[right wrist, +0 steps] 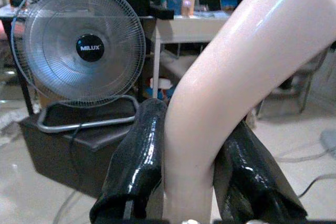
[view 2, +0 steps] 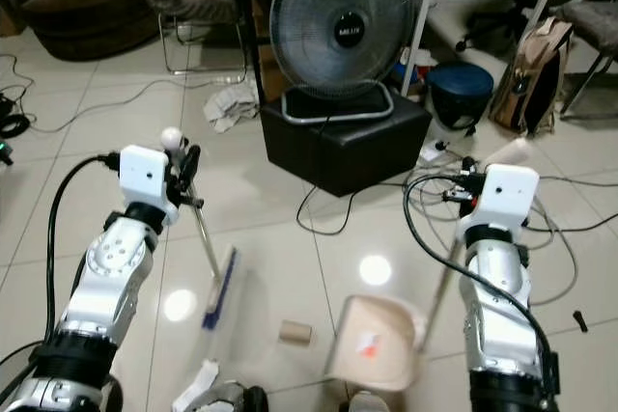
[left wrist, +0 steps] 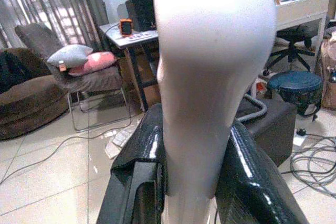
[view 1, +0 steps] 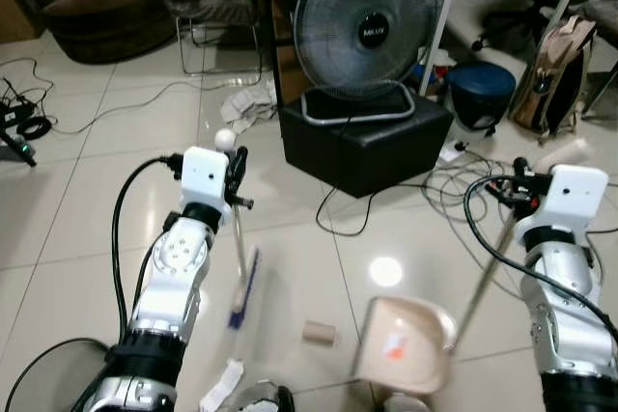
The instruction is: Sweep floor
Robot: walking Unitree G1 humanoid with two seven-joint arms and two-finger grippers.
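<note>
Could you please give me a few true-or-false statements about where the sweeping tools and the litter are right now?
1. The left gripper is shut on the broom handle. True.
2. The dustpan sits on top of the black box. False: it is down at the floor, held by the right gripper through its long handle.
3. A small cardboard roll lies between the broom head and the dustpan. True.
4. The fan stands on the tiled floor. False: it stands on the black box.
</note>
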